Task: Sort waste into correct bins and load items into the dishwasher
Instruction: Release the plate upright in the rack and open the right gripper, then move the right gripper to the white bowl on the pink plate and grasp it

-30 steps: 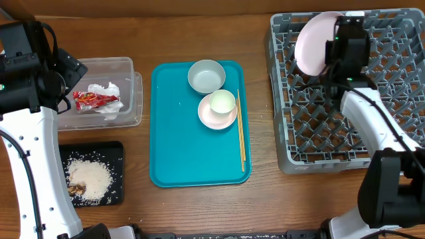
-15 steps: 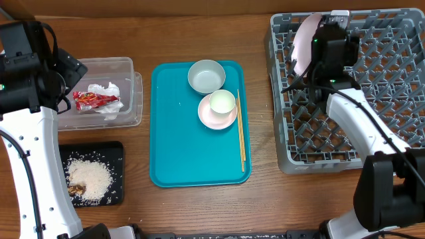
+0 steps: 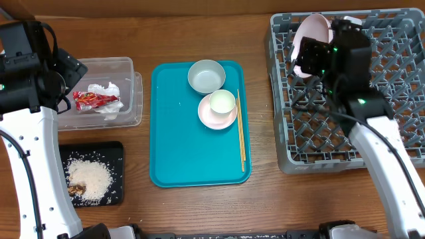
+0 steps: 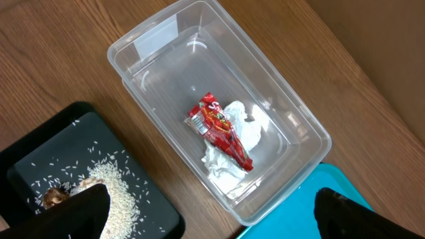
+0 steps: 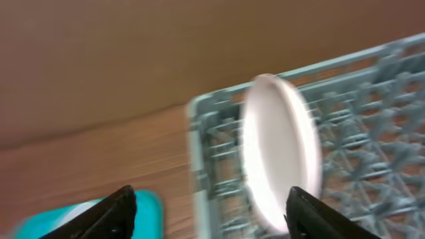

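Right gripper hovers at the rack's far-left corner, jaws apart, the plate on edge ahead; left gripper gapes wide above the tub

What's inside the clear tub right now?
Inside the clear tub: a red snack wrapper lying across crumpled white tissue, nothing else visible. The wrapper covers part of the tissue; anything beneath the tissue cannot be seen.

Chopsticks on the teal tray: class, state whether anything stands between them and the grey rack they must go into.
Nothing visible does. The chopsticks lie at the right edge of the teal tray; only its low rim and bare wood separate them from the dish rack.
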### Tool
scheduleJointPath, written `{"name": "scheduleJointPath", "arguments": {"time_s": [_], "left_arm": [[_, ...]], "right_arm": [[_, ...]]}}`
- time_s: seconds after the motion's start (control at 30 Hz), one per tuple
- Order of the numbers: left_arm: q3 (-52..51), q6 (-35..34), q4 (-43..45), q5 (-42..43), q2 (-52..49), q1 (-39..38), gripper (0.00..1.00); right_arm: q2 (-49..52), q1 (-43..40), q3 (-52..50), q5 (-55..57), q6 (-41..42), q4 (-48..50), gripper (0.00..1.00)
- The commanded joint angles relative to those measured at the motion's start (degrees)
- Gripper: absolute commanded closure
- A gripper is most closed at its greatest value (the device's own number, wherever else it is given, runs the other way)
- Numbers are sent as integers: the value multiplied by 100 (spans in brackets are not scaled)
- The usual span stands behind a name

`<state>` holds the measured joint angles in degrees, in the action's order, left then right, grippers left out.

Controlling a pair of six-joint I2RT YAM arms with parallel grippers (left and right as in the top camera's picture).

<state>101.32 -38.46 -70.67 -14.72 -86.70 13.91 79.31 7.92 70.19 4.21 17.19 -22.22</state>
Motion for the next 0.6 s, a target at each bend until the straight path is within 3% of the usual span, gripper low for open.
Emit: {"name": "scheduleJointPath", "arguments": {"time_s": [0.0,0.17,0.23,0.57], "left_arm": [[46,52,17,22,-17,-4,0],[46,55,20,22,-17,-4,0],[46,52,17,22,-17,-4,0],[46,52,20,22,-17,-4,0]], "right_arm": [[-448,11,192,-1593,562,-269,29],[-592,66,188,-3873,560,-658,28],[-503,214,186,-4240,557,-748,27],[555,2116,190,-1823,514,-1311,36]]}}
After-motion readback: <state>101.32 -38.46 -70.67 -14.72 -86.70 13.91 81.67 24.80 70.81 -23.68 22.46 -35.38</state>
